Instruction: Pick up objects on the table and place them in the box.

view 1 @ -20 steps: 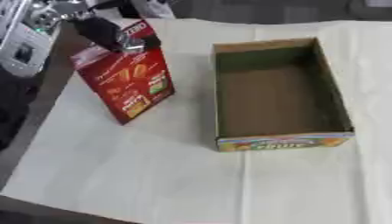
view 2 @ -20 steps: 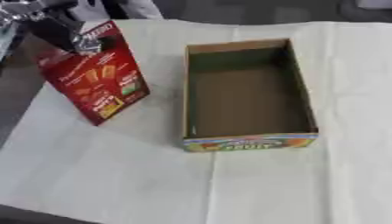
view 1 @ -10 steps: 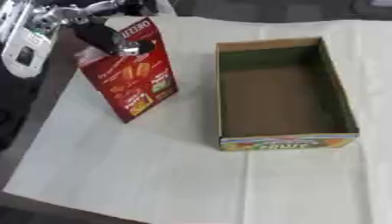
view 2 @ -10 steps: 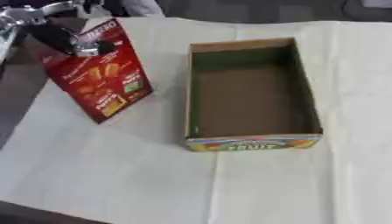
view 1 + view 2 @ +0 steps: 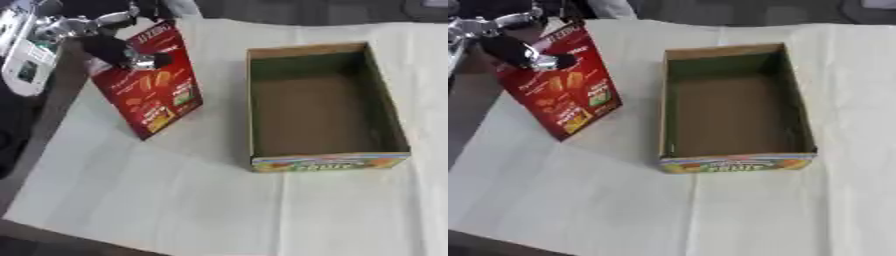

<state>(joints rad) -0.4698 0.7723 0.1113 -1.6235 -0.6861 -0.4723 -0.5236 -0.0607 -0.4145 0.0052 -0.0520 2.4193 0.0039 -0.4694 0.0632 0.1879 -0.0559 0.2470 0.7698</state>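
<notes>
So we've got the left hand [image 5: 122,52] curled around the upper part of the red snack box [image 5: 153,90], dark fingers wrapped across its front face near the top. Compared with a second ago, the red snack box hasn't tipped any further and is still standing on the cloth [image 5: 175,200]. It also seems to sit slightly closer to the cardboard box [image 5: 328,162], but the whole picture has slid too, so some of that is probably the head moving rather than the box. Our read: the grasp is done and the hand has come down a little. The cardboard box is open-topped and has nothing in it, sitting just beside the red one on the right with a strip of cloth between them. Next bit should be raising the snack box clear of the near wall and carrying it rightward over the opening. The tilt is what we'd watch, since a slanted box could catch the rim. Right hand isn't showing in either view.
</notes>
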